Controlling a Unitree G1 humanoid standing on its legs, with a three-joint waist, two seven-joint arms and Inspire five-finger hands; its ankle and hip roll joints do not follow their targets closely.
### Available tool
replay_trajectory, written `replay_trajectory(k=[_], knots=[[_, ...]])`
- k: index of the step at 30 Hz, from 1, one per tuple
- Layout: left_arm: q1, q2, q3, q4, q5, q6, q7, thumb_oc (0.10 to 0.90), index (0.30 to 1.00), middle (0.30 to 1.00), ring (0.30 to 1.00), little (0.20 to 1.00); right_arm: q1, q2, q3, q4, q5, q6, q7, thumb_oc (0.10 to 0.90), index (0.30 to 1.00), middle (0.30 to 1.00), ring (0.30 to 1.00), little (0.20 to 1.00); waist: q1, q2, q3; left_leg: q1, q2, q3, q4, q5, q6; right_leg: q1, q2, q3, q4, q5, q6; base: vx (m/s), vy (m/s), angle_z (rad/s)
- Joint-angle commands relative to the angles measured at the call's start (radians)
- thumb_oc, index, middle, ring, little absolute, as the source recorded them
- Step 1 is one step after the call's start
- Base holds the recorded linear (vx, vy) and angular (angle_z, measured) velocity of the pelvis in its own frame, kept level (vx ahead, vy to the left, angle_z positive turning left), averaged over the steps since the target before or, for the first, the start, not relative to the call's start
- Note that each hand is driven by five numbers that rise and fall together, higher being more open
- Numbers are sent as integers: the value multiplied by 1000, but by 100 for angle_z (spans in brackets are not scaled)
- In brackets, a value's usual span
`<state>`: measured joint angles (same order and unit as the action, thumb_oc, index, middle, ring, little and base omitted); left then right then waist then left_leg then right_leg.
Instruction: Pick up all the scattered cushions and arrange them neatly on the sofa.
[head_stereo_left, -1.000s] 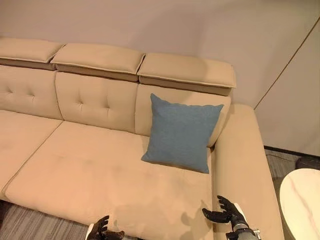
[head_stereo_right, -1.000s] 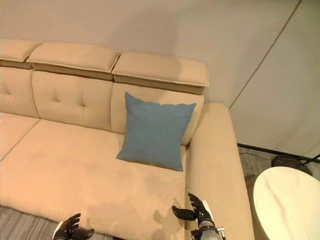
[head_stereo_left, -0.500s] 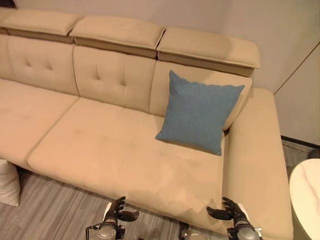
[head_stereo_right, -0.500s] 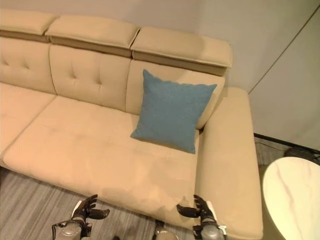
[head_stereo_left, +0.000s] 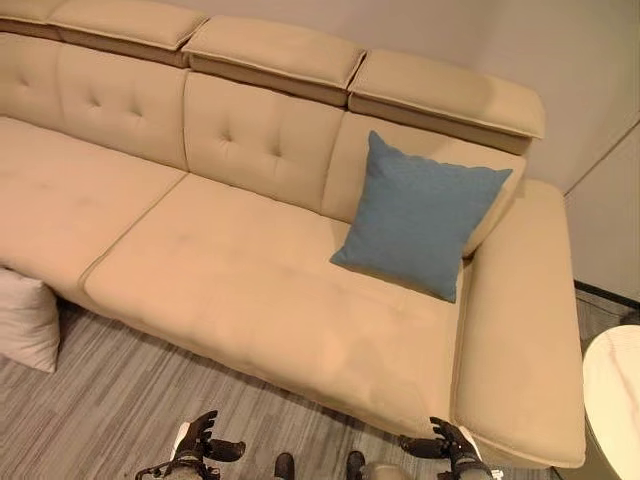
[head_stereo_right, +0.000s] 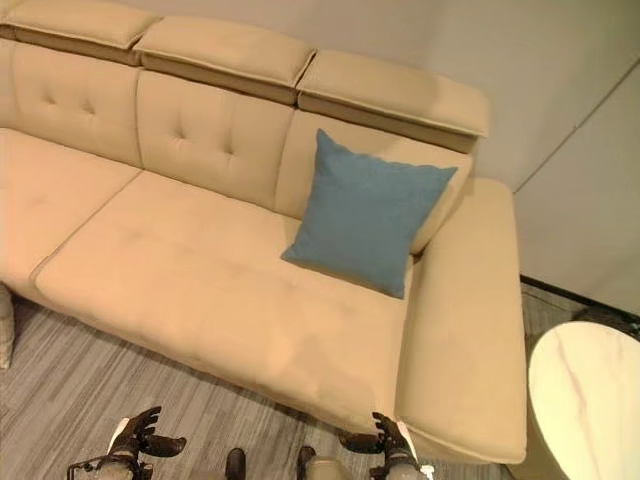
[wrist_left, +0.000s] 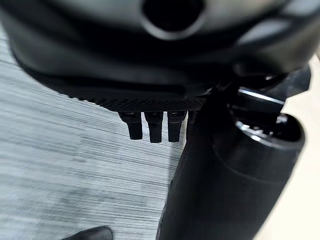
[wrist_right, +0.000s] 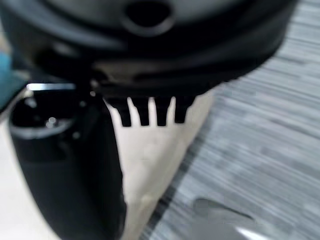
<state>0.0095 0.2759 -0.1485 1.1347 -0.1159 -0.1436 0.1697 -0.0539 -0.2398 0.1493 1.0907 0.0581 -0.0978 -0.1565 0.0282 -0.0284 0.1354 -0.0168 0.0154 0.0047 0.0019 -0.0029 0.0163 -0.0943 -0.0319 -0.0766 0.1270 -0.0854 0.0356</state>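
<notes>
A blue cushion leans upright against the backrest at the right end of the beige sofa. A white cushion lies on the floor by the sofa's front left, partly cut off by the view's edge. My left hand hangs low over the grey floor, open and holding nothing; its straight fingers show in the left wrist view. My right hand is open too, just in front of the sofa's right front corner, with its fingers straight and nothing in them.
A round white marble-look table stands right of the sofa's armrest. Grey striped carpet lies in front of the sofa. A wall runs behind the backrest.
The camera has pulled back and tilted down, so the whole scene has shifted: more floor shows and the white cushion has come further into view. Both hands stay open and empty.
</notes>
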Motion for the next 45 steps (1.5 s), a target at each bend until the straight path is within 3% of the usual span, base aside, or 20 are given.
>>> replay_trajectory(k=[1,6,8,13,14,17,20,24,26,28,29,30,31,33,37,40,43,44,45], knots=[[-37,14,21,-5,14,-31,28,800,900,900,900,900,-15,-35,16,-32,26,-37,-24,800,900,900,900,900,4,-53,-70,-58,-64,-46,13,-56,-14,52,-20,20,-63,49,86,-97,-163,-4],[-46,3,15,5,-5,-28,31,800,900,900,900,900,-16,-39,19,-48,45,-44,-28,800,900,900,900,900,3,-50,-47,-104,-43,-66,0,5,-47,59,-4,-7,-141,59,67,-119,-106,14],[-68,-2,-5,-9,-21,-33,34,800,900,900,900,900,-27,-52,22,-39,45,-41,-41,800,900,900,900,900,6,-52,-8,-188,-51,-65,54,41,-68,51,-12,-51,-161,74,56,-301,-76,98],[-68,-9,-12,-13,-14,-32,38,800,900,900,900,900,-21,-56,23,-37,36,-38,-45,800,900,900,900,900,-8,-61,-5,-195,-31,31,115,-3,-58,39,-39,-130,-180,97,53,-135,-8,81],[-64,-13,-10,2,-5,-30,37,800,900,900,900,900,-20,-54,19,-29,37,-40,-41,800,900,900,900,900,-18,-68,-8,-159,-23,72,132,-44,-55,46,-55,-161,-186,108,54,-47,40,41],[-58,-18,-11,12,3,-26,28,800,900,900,900,900,-12,-45,12,-15,39,-37,-36,800,900,900,900,900,-39,-68,-29,-86,8,169,98,-70,-59,50,-72,-240,-198,116,66,-17,90,133],[-49,-18,-14,25,17,-20,26,800,900,900,900,900,-17,-35,28,1,19,-32,-36,800,900,900,900,900,-39,-67,-42,-52,3,166,21,-54,-59,57,-77,-271,-189,115,73,44,130,106],[-30,-2,18,51,15,-8,16,800,900,900,900,900,-37,-13,63,26,-30,-16,-35,800,900,900,900,900,-5,-85,-35,-31,-21,128,-25,-46,-38,48,-90,-275,-113,95,78,4,142,36],[-34,12,26,60,13,-9,21,800,900,900,900,900,-47,-2,62,16,-22,-17,-34,800,900,900,900,900,-5,-90,-23,-38,-30,95,-30,-38,-32,20,-89,-242,-77,92,81,-51,56,31],[-35,21,25,57,10,-13,23,800,900,900,900,900,-47,1,61,7,-14,-18,-32,800,900,900,900,900,-19,-88,-14,-31,-40,54,-42,-32,-25,-13,-51,-113,-56,87,87,-9,34,74],[-35,21,25,57,10,-13,23,800,900,900,900,900,-47,1,61,7,-14,-18,-32,800,900,900,900,900,-20,-88,-16,-34,-40,54,-42,-31,-25,-16,-52,-114,-56,88,87,25,42,111],[-40,27,22,48,4,-17,28,800,900,900,900,900,-48,3,67,1,-8,-18,-32,800,900,900,900,900,-29,-84,-9,-29,-51,13,-45,-24,-21,-31,-6,9,-38,76,89,28,15,95],[-45,29,15,45,5,-18,27,800,900,900,900,900,-48,1,69,-1,-5,-18,-32,800,900,900,900,900,-33,-85,-7,-29,-57,-11,-44,-22,-19,-32,7,45,-35,74,86,31,14,62],[-54,29,4,45,10,-20,25,800,900,900,900,900,-46,-2,71,2,4,-19,-31,800,900,900,900,900,-36,-86,-9,-34,-69,-44,-47,-19,-20,-26,15,67,-42,69,78,61,-54,105],[-48,26,16,43,-17,-15,24,800,900,900,900,900,-31,-11,74,4,5,-19,-28,800,900,900,900,900,-31,-90,-18,-46,-82,-87,-28,-29,-40,7,8,31,-88,69,70,104,-138,102],[-36,17,34,47,-41,-16,28,800,900,900,900,900,-19,-22,62,-15,4,-24,-33,800,900,900,900,900,-33,-95,6,-104,-94,-56,88,-62,-54,19,-9,1,-106,71,67,9,-60,74],[-22,11,44,55,-36,-8,32,800,900,900,900,900,-9,-31,45,-12,5,-17,-41,800,900,900,900,900,-51,-86,11,-130,-29,107,115,-58,-55,50,-30,-74,-131,67,70,16,-4,106],[-22,11,44,55,-36,-8,32,800,900,900,900,900,-9,-32,45,-12,5,-17,-41,800,900,900,900,900,-51,-85,11,-130,-28,107,116,-59,-55,50,-30,-74,-132,68,70,145,28,108],[-7,13,55,71,-32,0,31,800,900,900,900,900,-5,-32,43,-10,10,-16,-47,800,900,900,900,900,-48,-88,-5,-166,-3,180,99,-20,-51,74,-30,-101,-150,59,70,132,17,78]])
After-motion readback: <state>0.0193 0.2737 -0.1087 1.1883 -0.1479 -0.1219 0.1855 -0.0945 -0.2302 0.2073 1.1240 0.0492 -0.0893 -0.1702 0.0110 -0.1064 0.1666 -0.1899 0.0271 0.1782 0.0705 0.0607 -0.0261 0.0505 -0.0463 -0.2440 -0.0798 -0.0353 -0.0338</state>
